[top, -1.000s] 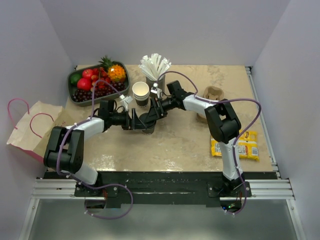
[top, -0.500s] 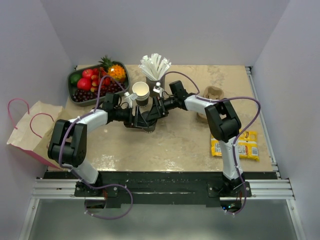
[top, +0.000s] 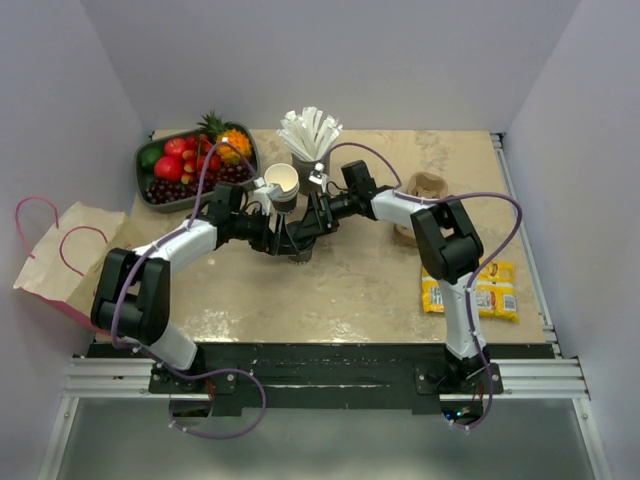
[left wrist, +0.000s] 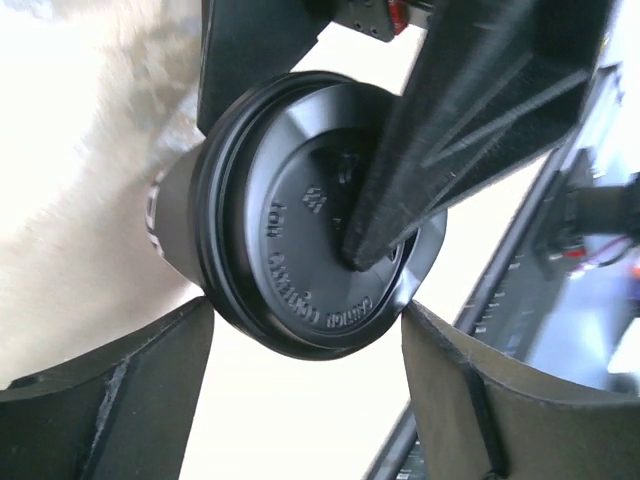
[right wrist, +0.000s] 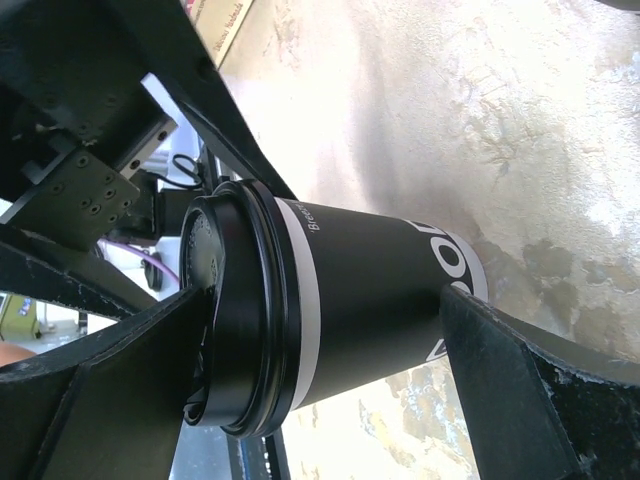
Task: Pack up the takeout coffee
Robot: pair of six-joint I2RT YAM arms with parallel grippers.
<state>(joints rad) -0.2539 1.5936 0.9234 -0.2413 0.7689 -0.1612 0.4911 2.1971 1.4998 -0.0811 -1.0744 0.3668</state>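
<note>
Takeout coffee [top: 297, 244]: sitting mid-table [top: 380, 290], between both grippers.
Left gripper [left wrist: 308, 345]: jaws standing wide apart, flanking lid [left wrist: 290, 230].
Right gripper [right wrist: 318, 330]: jaws standing wide apart, straddling cup lengthwise; one finger [left wrist: 440, 130] touching lid top.

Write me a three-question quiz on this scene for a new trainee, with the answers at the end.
1. True or false: the coffee cup has its black lid on.
2. How many grippers are at the cup? A) none B) one C) both
3. Name the thing lying at the left edge of the table in the overhead view.

Key: 1 true. 2 C: the left gripper and the right gripper both stand open around it. 3 the paper bag.
</note>
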